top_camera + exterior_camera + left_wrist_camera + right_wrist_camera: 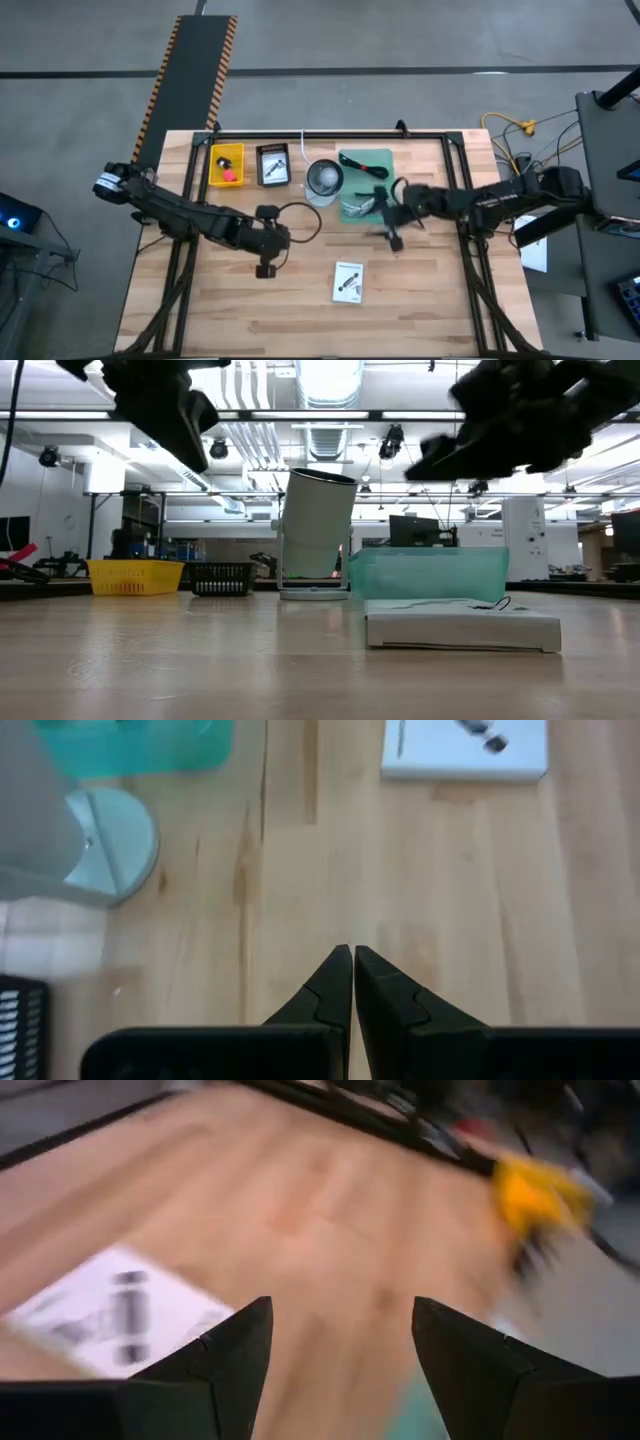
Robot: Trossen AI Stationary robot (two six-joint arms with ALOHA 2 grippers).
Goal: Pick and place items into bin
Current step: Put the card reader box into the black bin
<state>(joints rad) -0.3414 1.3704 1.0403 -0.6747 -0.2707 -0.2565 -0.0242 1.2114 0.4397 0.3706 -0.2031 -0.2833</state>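
Observation:
A white packet with black print (347,282) lies flat on the wooden table, nearer the near edge; it also shows in the low view as the white packet (460,628). My left gripper (352,952) hovers shut above bare wood left of it, holding nothing. My right gripper (340,1305) is open and empty, raised over the table near the teal bin (365,165), which holds black pieces. A yellow bin (226,165) holds a red knob (230,176). A second white packet lies in the black bin (273,166).
A silver cylinder (323,180) stands upright between the black bin and the teal bin. The clear teal bin (356,208) lies beside the right gripper. A black frame rail (320,134) runs along the far edge. Bare wood lies toward the near edge.

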